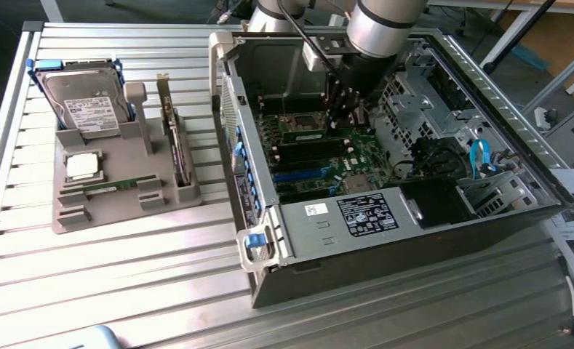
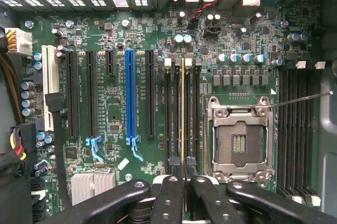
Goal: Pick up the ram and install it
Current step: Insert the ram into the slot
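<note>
One ram [image 2: 182, 113] in jaws, at motherboard slots [image 2: 167, 113], slatted metal table [image 1: 121, 276]

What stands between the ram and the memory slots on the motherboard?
Nothing visible does. The gripper holds the ram edge-on, right along the memory slots, beside the empty processor socket.

Reduced to a thin edge-on line: ram [image 2: 182, 113], near end buried between the fingers of the gripper [image 2: 182, 177]. Cropped at twelve o'clock of the exterior view: arm [image 1: 384, 25]. Cropped at seven o'clock: pale blue thing [image 1: 97, 338], unidentifiable. Too small to read: black label [image 1: 367, 216], five o'clock of the arm.
</note>
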You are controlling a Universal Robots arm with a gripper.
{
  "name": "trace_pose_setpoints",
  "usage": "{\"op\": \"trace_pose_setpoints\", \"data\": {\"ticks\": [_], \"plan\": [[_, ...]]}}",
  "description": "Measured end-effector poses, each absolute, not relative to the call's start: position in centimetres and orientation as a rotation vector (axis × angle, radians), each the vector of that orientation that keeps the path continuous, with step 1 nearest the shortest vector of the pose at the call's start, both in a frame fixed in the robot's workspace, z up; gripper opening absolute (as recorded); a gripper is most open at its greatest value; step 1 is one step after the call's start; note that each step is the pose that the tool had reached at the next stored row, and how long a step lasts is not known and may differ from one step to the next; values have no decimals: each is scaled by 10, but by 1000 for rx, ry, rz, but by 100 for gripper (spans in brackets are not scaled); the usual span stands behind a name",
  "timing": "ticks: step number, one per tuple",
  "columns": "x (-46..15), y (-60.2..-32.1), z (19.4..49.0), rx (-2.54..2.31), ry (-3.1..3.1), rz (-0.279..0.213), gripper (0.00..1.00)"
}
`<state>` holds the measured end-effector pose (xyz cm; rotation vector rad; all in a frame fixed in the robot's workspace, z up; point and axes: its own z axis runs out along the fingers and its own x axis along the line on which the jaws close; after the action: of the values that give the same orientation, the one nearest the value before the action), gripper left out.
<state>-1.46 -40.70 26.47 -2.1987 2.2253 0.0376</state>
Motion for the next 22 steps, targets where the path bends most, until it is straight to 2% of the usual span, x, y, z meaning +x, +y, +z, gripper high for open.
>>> {"op": "trace_pose_setpoints", "data": {"ticks": [22], "plan": [[-15, -408, 256, -2199, 2225, 38, 12]]}}
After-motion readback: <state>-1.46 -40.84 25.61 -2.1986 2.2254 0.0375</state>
